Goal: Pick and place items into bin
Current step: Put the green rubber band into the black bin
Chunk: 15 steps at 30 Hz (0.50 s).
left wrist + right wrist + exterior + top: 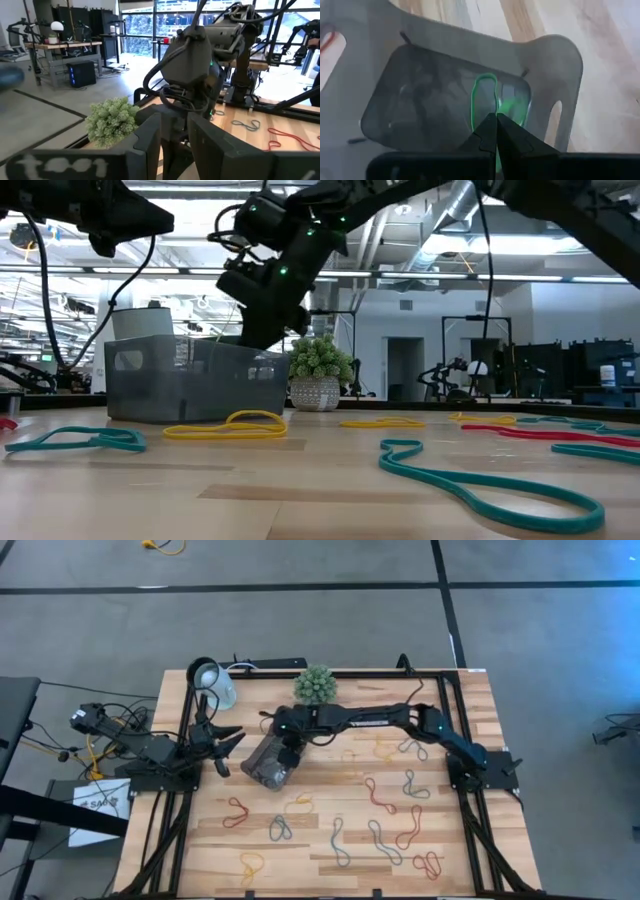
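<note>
The dark translucent bin (262,776) sits left of the table's middle; in the low view the bin (160,385) stands on the wood. My right gripper (289,752) reaches across from the right and hovers over the bin's far right part, shut on a green loop (479,95). My left gripper (230,745) waits open just left of the bin, fingers (150,142) pointing at it. Red (380,795), teal (383,840) and yellow (250,862) loops lie flat on the wood. My right gripper (496,119) pinches the green loop by one end (501,107) between its two fingertips, coming from above and pointing down into the bin (555,65). The loop hangs below the fingers inside the bin; whether its lower end touches the floor, I cannot tell.
A spiky green plant ball (315,685) stands at the far edge behind the bin, and a white lamp head (212,680) at the far left corner. Loose loops cover the near and right parts of the table. Black frame rails (470,830) run along both sides.
</note>
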Each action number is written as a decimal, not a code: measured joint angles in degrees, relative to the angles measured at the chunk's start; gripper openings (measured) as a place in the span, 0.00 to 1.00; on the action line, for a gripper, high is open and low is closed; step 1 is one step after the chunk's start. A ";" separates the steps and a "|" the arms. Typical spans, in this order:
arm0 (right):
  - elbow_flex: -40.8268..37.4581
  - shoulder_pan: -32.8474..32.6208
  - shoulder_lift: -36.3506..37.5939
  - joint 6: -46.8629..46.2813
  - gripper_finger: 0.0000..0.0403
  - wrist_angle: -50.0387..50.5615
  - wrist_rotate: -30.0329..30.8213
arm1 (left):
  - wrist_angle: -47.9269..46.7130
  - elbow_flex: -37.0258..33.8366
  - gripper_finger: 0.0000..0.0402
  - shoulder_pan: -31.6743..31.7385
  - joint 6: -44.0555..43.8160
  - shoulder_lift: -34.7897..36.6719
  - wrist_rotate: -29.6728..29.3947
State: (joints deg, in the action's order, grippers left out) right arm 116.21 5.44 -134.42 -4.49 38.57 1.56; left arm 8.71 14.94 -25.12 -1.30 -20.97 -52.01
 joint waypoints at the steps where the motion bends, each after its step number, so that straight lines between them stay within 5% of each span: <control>1: 1.38 -0.10 -0.88 0.00 0.00 0.65 0.00 | 0.00 0.00 0.22 0.00 0.00 0.02 0.00; 15: 6.33 -0.16 -6.00 -1.36 0.00 7.68 -0.11 | -0.04 0.00 0.22 0.00 0.00 0.00 -0.13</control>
State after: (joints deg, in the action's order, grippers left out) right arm 122.54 5.28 -140.42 -5.86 46.24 1.45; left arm 8.67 14.94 -25.12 -1.30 -20.97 -52.14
